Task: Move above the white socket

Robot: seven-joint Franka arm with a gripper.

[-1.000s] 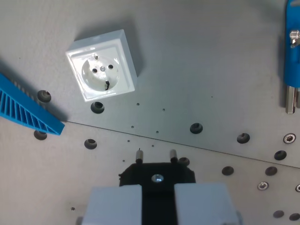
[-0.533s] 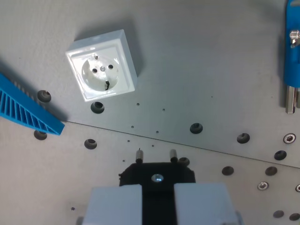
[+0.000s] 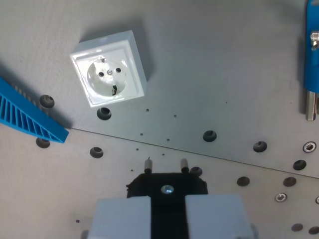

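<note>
In the wrist view, the white socket [image 3: 108,75] is seen at ten o'clock on the grey plate [image 3: 214,74]. At six o'clock, a black plug [image 3: 167,186] is clamped between the gripper [image 3: 168,214] fingers, pins upward.

blue ribbed plastic piece [image 3: 27,115] at left edge, mid-height, slanting down to the right, tip near a seam in the grey metal plate [image 3: 214,64]. blue part w/ metal pin [image 3: 311,59] at right edge, upper half, partly cut off. dark holes and small screws dot lower half.
</note>
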